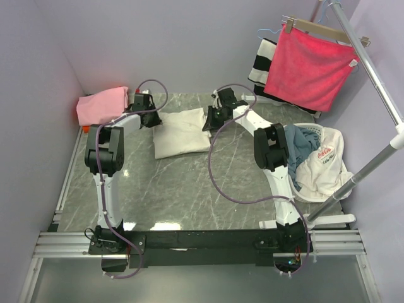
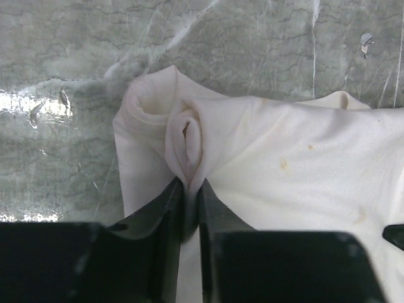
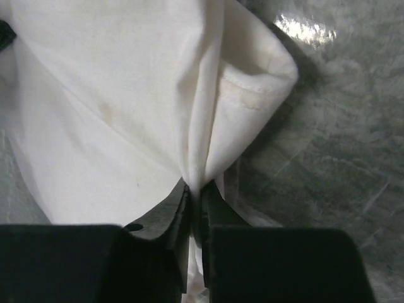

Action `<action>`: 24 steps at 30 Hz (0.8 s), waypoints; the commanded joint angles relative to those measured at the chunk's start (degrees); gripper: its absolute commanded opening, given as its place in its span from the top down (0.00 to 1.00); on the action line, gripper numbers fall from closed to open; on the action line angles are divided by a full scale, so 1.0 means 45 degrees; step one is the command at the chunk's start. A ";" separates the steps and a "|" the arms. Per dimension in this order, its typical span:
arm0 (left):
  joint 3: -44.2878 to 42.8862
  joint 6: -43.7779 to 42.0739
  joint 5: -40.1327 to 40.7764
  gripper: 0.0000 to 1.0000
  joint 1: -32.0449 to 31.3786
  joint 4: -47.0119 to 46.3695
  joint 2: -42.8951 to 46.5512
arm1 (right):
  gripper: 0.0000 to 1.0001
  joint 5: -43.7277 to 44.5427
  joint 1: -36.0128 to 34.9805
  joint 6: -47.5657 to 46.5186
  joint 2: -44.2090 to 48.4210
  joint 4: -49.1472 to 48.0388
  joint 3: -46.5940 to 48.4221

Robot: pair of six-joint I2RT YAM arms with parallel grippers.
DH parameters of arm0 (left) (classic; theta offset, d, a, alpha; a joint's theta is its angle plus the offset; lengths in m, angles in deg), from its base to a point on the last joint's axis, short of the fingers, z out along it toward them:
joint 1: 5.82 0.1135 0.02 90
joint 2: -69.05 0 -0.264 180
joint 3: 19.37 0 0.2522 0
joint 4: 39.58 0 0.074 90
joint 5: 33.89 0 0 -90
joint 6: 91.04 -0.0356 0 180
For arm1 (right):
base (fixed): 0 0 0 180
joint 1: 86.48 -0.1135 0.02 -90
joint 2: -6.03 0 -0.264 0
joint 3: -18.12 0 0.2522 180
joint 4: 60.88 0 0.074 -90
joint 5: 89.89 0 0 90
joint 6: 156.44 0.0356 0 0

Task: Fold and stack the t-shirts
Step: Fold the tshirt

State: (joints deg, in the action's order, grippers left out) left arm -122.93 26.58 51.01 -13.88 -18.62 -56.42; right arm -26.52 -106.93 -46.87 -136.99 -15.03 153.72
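Observation:
A cream t-shirt (image 1: 182,132) lies folded into a rough rectangle at the back middle of the marble table (image 1: 177,196). My left gripper (image 1: 153,118) is at its left edge, shut on a pinched ridge of the cream fabric (image 2: 189,145); the left gripper (image 2: 191,189) has cloth squeezed between its fingers. On the shirt's right edge my right gripper (image 1: 210,120) is shut on a pleat near a hemmed corner (image 3: 252,95); that right gripper (image 3: 197,192) also has cloth between its fingers. A folded pink t-shirt (image 1: 101,104) sits at the back left, with a red edge (image 1: 85,129) showing beneath it.
A white laundry basket (image 1: 310,126) heaped with clothes stands at the right edge. Behind it a bright red cloth (image 1: 309,66) hangs on a wooden hanger beside a black-and-white striped cloth (image 1: 262,63). A metal rack pole (image 1: 375,79) slants across the right side. Walls close in on the left and back.

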 commanded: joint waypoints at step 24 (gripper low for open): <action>0.4055 0.1011 -0.1855 0.69 -0.0084 -0.1073 0.4128 | 0.74 0.1074 0.0482 0.0260 0.6487 -0.1958 -0.8753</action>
State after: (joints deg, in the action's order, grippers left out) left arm -106.86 30.23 39.53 -13.55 -23.02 -45.47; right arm -24.31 -106.36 -43.31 -114.91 -28.58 117.94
